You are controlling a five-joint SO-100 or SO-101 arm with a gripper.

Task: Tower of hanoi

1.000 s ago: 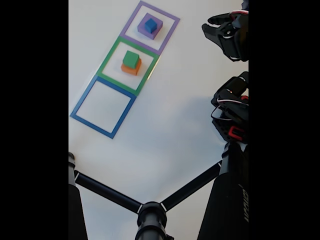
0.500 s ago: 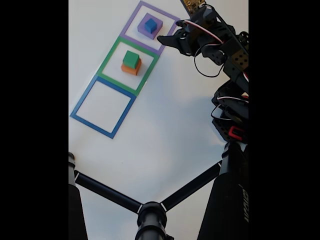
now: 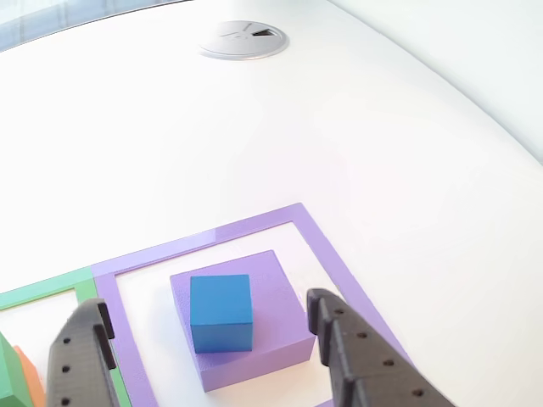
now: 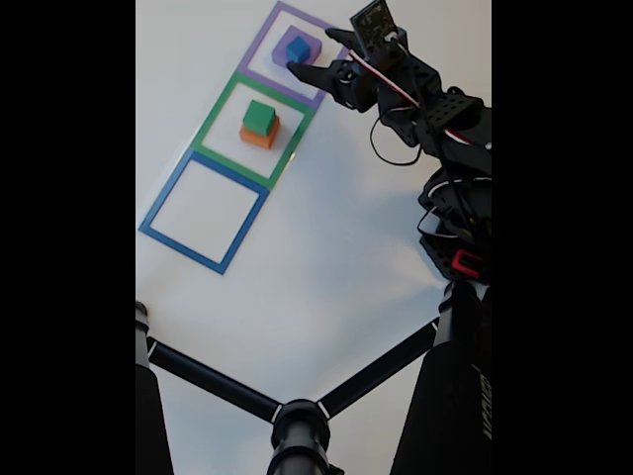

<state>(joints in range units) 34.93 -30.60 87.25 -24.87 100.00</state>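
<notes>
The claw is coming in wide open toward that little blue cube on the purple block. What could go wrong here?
The blue cube sits on the purple block, so if the open gripper drops too low its fingers might clamp or shove the purple block instead.

The left finger hangs over the outlines' shared border, close to the green block stacked on the orange block; drifting that way might nudge that stack.

An off-centre squeeze could twist or tip the cube.
</notes>
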